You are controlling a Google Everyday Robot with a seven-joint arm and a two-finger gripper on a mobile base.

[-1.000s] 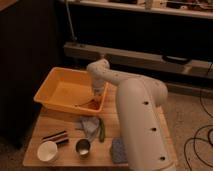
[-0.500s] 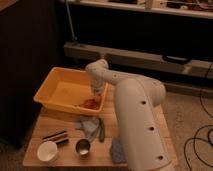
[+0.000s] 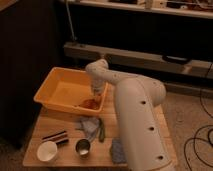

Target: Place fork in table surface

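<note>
My gripper (image 3: pixel 95 94) reaches down into the yellow bin (image 3: pixel 57 85) at its right side, just above a reddish-orange thing (image 3: pixel 90 103) on the bin floor. The wrist and arm (image 3: pixel 135 115) cover the fingers; the gripper is shut, and I cannot tell whether anything is in it. The fork is hidden from view. The table surface (image 3: pixel 55 122), light wooden planks, lies under and in front of the bin.
In front of the bin lie a grey-blue cloth (image 3: pixel 89 125), a greenish item (image 3: pixel 102 131), dark sticks (image 3: pixel 55 136), a white bowl (image 3: pixel 47 151), a metal cup (image 3: pixel 82 147) and a grey pad (image 3: pixel 117 150). Dark shelving stands behind.
</note>
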